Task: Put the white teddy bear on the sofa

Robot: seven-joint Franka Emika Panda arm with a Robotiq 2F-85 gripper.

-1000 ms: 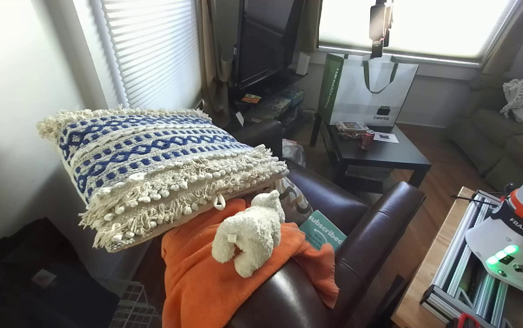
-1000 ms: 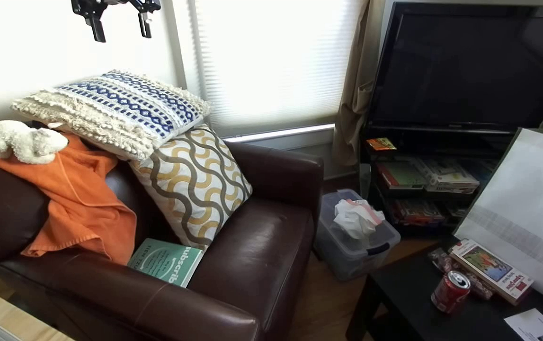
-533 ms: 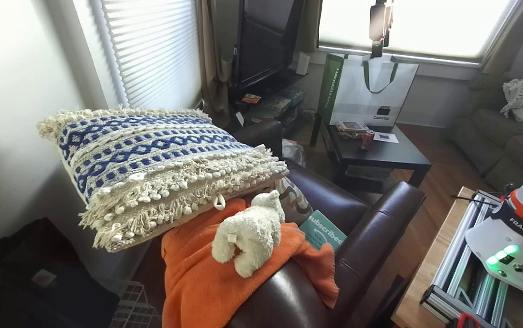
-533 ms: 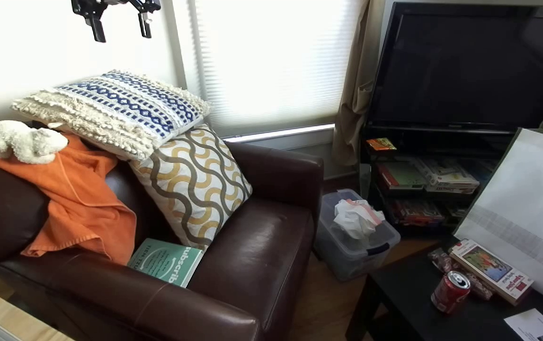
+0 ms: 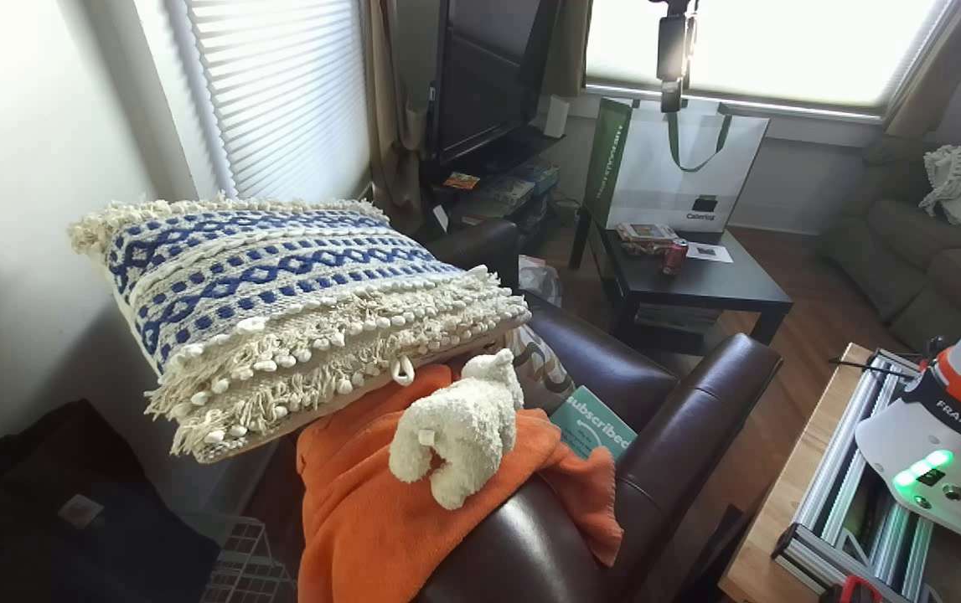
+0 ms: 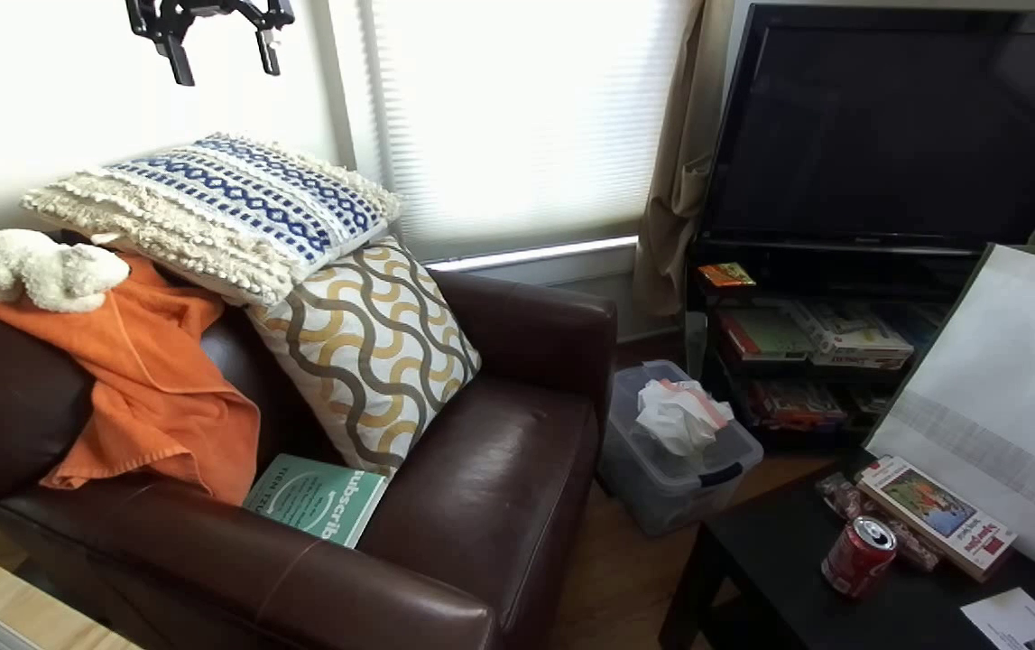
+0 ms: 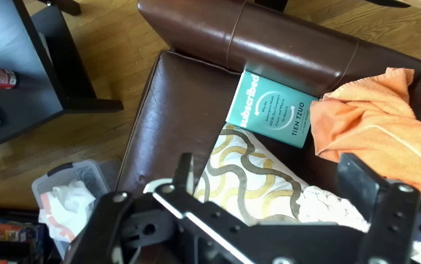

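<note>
The white teddy bear [image 5: 463, 431] [image 6: 48, 269] lies on an orange towel draped over the sofa's back, in both exterior views. It is out of view in the wrist view. The sofa is dark brown glossy leather; its arm [image 5: 689, 423] and seat [image 6: 499, 451] show, and the seat also shows in the wrist view [image 7: 184, 99]. My gripper [image 6: 226, 72] hangs high above the sofa, with wide-apart fingers and nothing between them. It is also in an exterior view [image 5: 671, 105] edge-on and in the wrist view [image 7: 267, 161]. It is well apart from the bear.
The orange towel [image 5: 379, 528], a blue-and-white tasselled pillow [image 6: 246, 194], a wavy-patterned pillow [image 6: 373, 352] and a green book [image 7: 272, 108] are on the sofa. A black table [image 5: 698, 285] bears a paper bag [image 5: 681, 184] and a red can [image 6: 858, 558]. A plastic bin [image 6: 679, 487] stands beside the sofa.
My gripper has moved slightly left and down in both exterior views over the last half second, with its fingers still apart. The bear and the sofa have not moved.
</note>
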